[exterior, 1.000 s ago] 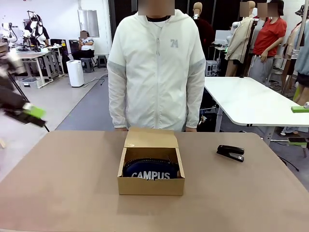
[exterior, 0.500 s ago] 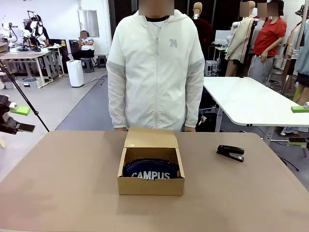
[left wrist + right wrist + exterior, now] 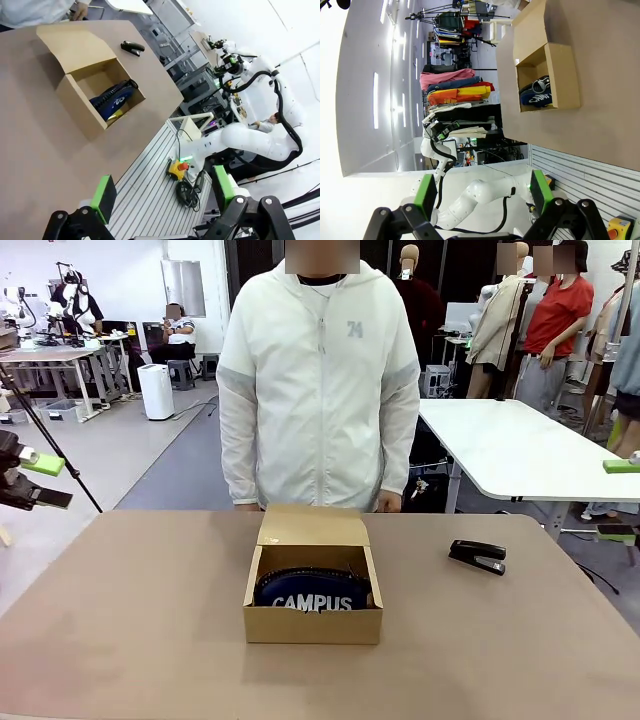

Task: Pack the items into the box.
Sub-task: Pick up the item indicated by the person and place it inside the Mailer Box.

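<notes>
One broad tan table spans my front view, its far edge against the person in a white zip jacket, who stands square to me with both arms hanging, hands low behind that edge. Next in size: the box, brown cardboard, near the table's middle, its flap lid open and laid back toward the person. The front wall's upper edge looks a little ragged. Inside lies the pencil case, navy, white CAMPUS lettering turned up toward me; it takes up about the front half of the box floor, and a dark zip line runs along its far side. From my left wrist the same box sits tilted in view, and the case leans against one inner wall. My left gripper hangs out past the table's left edge, well apart from the box, jaws spread wide, nothing between the green pads. My right gripper stands the same way: fingers far apart, no hold on anything, off the table's right side, with the box far ahead of it across the tabletop. Smallest: the stapler, black, lying flat on the table to my right of the box, well apart from it and nearer the far edge, not packed yet.
</notes>
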Robot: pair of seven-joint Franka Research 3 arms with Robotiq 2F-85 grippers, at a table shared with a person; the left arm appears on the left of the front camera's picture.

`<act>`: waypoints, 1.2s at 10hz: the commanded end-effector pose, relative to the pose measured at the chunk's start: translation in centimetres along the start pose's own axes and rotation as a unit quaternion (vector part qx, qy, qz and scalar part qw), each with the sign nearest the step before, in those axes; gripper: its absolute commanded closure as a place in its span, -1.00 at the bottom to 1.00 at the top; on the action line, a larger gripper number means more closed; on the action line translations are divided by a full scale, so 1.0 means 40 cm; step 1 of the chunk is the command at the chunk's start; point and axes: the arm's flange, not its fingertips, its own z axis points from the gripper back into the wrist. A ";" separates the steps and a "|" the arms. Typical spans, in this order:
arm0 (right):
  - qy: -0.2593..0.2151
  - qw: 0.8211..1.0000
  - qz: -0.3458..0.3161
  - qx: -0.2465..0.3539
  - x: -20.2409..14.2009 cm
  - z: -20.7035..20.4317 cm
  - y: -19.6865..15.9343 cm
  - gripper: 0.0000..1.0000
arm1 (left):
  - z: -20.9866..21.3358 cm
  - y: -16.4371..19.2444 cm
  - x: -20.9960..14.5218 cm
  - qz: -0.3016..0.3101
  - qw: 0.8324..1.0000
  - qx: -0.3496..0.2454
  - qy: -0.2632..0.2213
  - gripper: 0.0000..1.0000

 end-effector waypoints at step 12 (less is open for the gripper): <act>0.004 1.000 0.001 -0.003 -0.005 0.005 0.004 -1.00 | 0.007 0.005 -0.006 -0.010 1.000 -0.004 0.005 -1.00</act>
